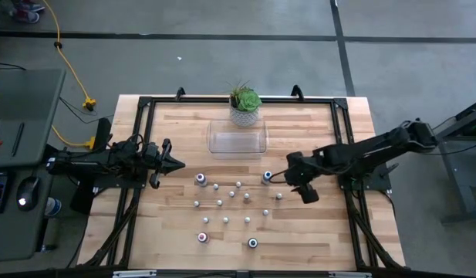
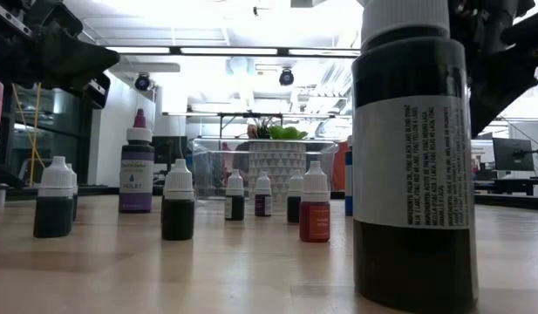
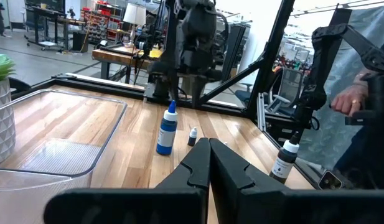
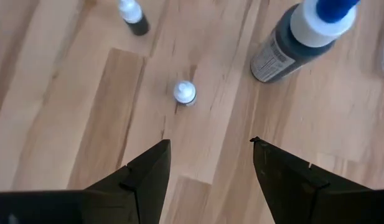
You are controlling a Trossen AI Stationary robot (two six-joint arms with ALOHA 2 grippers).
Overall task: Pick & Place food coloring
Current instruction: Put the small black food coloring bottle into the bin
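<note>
The food coloring bottles stand upright on their bases, scattered over the middle of the wooden table [image 1: 315, 232]. Several are tiny with white caps [image 1: 220, 203]. Larger ones include a purple one [image 1: 200, 179], a blue one [image 1: 266, 177] and a red one [image 1: 202, 237]. My right gripper [image 4: 210, 144] hangs open above the table, slanting down. A tiny white-capped bottle [image 4: 185, 92] stands just ahead of its fingers, the blue-capped bottle [image 4: 304, 37] beside that. My left gripper [image 1: 176, 163] waits shut at the table's left, pointing level.
A clear plastic tray [image 1: 238, 140] lies at the far middle, with a potted green plant [image 1: 244, 106] behind it. A black frame [image 1: 141, 123] borders the table. In the left wrist view a person's hand [image 3: 347, 102] shows beyond the right edge.
</note>
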